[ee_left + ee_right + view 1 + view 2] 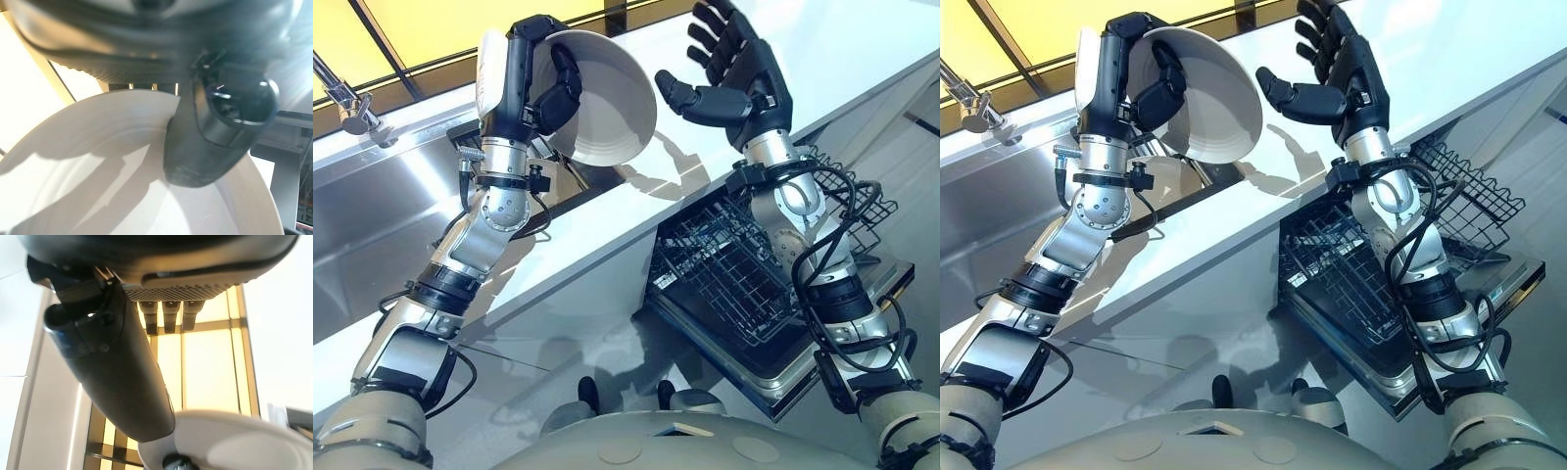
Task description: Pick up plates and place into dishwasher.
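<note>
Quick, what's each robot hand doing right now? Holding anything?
Left robot hand: closed on the plate.
Right robot hand: open, holding nothing.

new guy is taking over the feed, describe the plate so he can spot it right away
Start at the long white counter, steel sink to its left, open dishwasher rack below. Above its sink end, the left hand grips a round white plate, tilted on edge. It is the only dish in sight; the right hand beside it is open.
</note>
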You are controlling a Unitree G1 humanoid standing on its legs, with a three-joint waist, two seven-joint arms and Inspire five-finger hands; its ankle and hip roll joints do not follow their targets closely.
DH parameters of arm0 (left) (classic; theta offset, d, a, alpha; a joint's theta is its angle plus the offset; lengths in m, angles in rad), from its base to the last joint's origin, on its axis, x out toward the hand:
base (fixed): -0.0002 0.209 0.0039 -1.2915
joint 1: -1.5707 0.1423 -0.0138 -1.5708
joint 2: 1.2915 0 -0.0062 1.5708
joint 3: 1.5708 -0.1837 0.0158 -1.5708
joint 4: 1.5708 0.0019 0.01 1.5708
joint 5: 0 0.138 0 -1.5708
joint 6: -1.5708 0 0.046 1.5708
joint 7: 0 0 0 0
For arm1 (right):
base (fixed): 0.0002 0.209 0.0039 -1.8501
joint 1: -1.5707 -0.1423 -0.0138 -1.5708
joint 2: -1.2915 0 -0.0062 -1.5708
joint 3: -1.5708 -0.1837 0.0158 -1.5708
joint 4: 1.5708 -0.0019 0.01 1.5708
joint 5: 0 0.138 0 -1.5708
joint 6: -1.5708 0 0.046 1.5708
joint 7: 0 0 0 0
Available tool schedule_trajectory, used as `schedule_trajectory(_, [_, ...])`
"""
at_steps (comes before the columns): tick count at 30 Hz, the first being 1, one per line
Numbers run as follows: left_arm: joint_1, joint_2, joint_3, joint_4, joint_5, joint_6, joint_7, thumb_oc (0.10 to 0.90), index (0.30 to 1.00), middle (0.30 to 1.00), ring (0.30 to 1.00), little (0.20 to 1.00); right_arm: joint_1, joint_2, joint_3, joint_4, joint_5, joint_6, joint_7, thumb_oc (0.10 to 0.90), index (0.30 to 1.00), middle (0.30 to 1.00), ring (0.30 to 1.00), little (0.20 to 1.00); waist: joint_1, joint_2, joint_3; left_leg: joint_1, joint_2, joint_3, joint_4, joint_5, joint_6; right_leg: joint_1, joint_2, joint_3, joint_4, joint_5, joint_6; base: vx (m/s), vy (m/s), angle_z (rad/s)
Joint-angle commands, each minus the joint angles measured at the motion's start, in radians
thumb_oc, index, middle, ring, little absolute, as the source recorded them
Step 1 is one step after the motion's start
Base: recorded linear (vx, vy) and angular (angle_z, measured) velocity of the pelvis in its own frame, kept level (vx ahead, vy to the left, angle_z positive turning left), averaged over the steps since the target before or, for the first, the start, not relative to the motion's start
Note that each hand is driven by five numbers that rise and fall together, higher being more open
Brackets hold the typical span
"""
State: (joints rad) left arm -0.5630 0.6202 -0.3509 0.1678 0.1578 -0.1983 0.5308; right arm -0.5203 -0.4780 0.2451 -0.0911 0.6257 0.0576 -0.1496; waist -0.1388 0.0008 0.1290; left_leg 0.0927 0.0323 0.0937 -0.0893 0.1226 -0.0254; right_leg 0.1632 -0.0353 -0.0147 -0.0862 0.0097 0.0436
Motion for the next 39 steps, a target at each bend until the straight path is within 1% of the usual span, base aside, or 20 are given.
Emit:
schedule_trajectory(1, [-0.083,0.021,0.067,0.056,0.016,-0.063,0.062,0.100,0.300,0.300,0.300,0.200,-0.061,0.048,-0.026,-0.153,0.081,-0.056,0.029,0.800,0.900,0.900,0.900,0.900,0.011,0.008,-0.106,0.039,-0.057,0.038,0.002,-0.131,0.031,-0.093,0.069,-0.032,0.104,-0.032,0.028,-0.01,-0.002,-0.03])
schedule_trajectory(4, [-0.091,0.016,0.049,0.073,0.014,-0.071,0.063,0.100,0.300,0.300,0.300,0.200,-0.066,0.061,-0.010,-0.159,0.099,-0.042,0.027,0.800,0.900,0.900,0.900,0.900,0.009,0.008,-0.107,0.040,-0.057,0.042,0.002,-0.131,0.032,-0.094,0.068,-0.032,0.104,-0.031,0.029,0.00,0.000,-0.01])
schedule_trajectory(8, [-0.095,0.004,0.031,0.075,0.016,-0.077,0.052,0.100,0.300,0.300,0.300,0.200,-0.069,0.073,0.004,-0.162,0.089,-0.030,0.028,0.800,0.900,0.900,0.900,0.900,0.008,0.007,-0.110,0.039,-0.057,0.042,0.002,-0.131,0.032,-0.095,0.068,-0.030,0.102,-0.029,0.030,0.00,0.000,0.00])
schedule_trajectory(14, [-0.105,-0.014,-0.013,0.054,0.012,-0.085,0.025,0.100,0.300,0.300,0.300,0.200,-0.080,0.094,0.044,-0.129,0.093,0.008,0.027,0.800,0.900,0.900,0.900,0.900,0.015,0.005,-0.112,0.035,-0.057,0.038,0.002,-0.127,0.033,-0.095,0.067,-0.033,0.100,-0.027,0.030,0.00,0.000,0.00])
schedule_trajectory(19, [-0.119,-0.022,-0.049,0.028,0.015,-0.070,-0.004,0.100,0.300,0.300,0.300,0.200,-0.094,0.111,0.082,-0.108,0.116,0.036,0.020,0.800,0.900,0.900,0.900,0.900,0.023,0.001,-0.110,0.032,-0.058,0.033,0.002,-0.124,0.035,-0.094,0.065,-0.039,0.098,-0.026,0.029,0.00,0.000,0.00])
schedule_trajectory(23, [-0.123,-0.021,-0.067,0.023,0.006,-0.098,-0.003,0.100,0.300,0.300,0.300,0.200,-0.095,0.114,0.101,-0.084,0.094,0.060,0.012,0.800,0.900,0.900,0.900,0.900,0.026,-0.001,-0.110,0.030,-0.058,0.029,0.002,-0.122,0.035,-0.094,0.065,-0.041,0.098,-0.025,0.029,0.00,0.000,0.00])
schedule_trajectory(26, [-0.123,-0.024,-0.069,0.005,-0.001,-0.109,-0.010,0.100,0.300,0.300,0.300,0.200,-0.096,0.118,0.110,-0.054,0.059,0.062,-0.002,0.800,0.900,0.900,0.900,0.900,0.030,-0.001,-0.109,0.028,-0.059,0.025,0.002,-0.119,0.035,-0.095,0.065,-0.042,0.098,-0.024,0.029,0.00,0.000,0.00])
schedule_trajectory(28, [-0.119,-0.029,-0.068,-0.024,-0.019,-0.105,-0.021,0.100,0.300,0.300,0.300,0.200,-0.097,0.121,0.115,-0.041,0.045,0.063,-0.013,0.800,0.900,0.900,0.900,0.900,0.034,-0.001,-0.108,0.027,-0.058,0.021,0.002,-0.118,0.035,-0.095,0.065,-0.044,0.098,-0.024,0.029,0.00,0.000,0.00])
schedule_trajectory(33, [-0.107,-0.044,-0.073,-0.068,-0.064,-0.098,-0.062,0.100,0.300,0.300,0.300,0.200,-0.103,0.132,0.118,-0.022,0.047,0.044,-0.044,0.800,0.900,0.900,0.900,0.900,0.043,-0.002,-0.103,0.026,-0.059,0.012,0.002,-0.117,0.037,-0.092,0.065,-0.047,0.097,-0.024,0.027,0.00,0.000,0.00])
schedule_trajectory(34, [-0.100,-0.051,-0.075,-0.076,-0.064,-0.098,-0.070,0.100,0.300,0.300,0.300,0.200,-0.103,0.139,0.117,-0.019,0.048,0.046,-0.053,0.737,0.846,0.846,0.846,0.837,0.045,-0.002,-0.101,0.026,-0.060,0.009,0.002,-0.116,0.038,-0.092,0.065,-0.047,0.097,-0.025,0.027,0.00,0.000,0.00])
schedule_trajectory(35, [-0.097,-0.053,-0.078,-0.077,-0.064,-0.102,-0.073,0.100,0.300,0.300,0.300,0.200,-0.104,0.142,0.118,-0.013,0.046,0.045,-0.058,0.558,0.693,0.693,0.693,0.658,0.046,-0.001,-0.100,0.027,-0.060,0.008,0.002,-0.117,0.038,-0.091,0.065,-0.047,0.097,-0.025,0.027,0.00,0.000,0.00])
schedule_trajectory(36, [-0.094,-0.053,-0.079,-0.079,-0.066,-0.106,-0.076,0.100,0.300,0.300,0.300,0.200,-0.105,0.143,0.119,-0.009,0.049,0.048,-0.062,0.322,0.491,0.491,0.491,0.422,0.048,-0.001,-0.100,0.027,-0.060,0.006,0.002,-0.117,0.039,-0.090,0.064,-0.048,0.099,-0.026,0.027,0.00,0.000,0.00])
schedule_trajectory(37, [-0.089,-0.055,-0.080,-0.083,-0.062,-0.110,-0.077,0.100,0.300,0.300,0.300,0.200,-0.104,0.144,0.119,-0.005,0.052,0.056,-0.066,0.204,0.389,0.389,0.389,0.304,0.050,-0.002,-0.099,0.027,-0.061,0.004,0.002,-0.117,0.039,-0.091,0.064,-0.049,0.101,-0.027,0.028,0.00,0.000,0.00])
schedule_trajectory(39, [-0.085,-0.056,-0.080,-0.089,-0.059,-0.112,-0.081,0.100,0.300,0.300,0.300,0.200,-0.103,0.145,0.120,0.004,0.046,0.057,-0.070,0.100,0.300,0.300,0.300,0.200,0.052,-0.002,-0.099,0.026,-0.060,0.003,0.002,-0.116,0.039,-0.092,0.063,-0.051,0.103,-0.028,0.027,0.00,0.000,0.00])
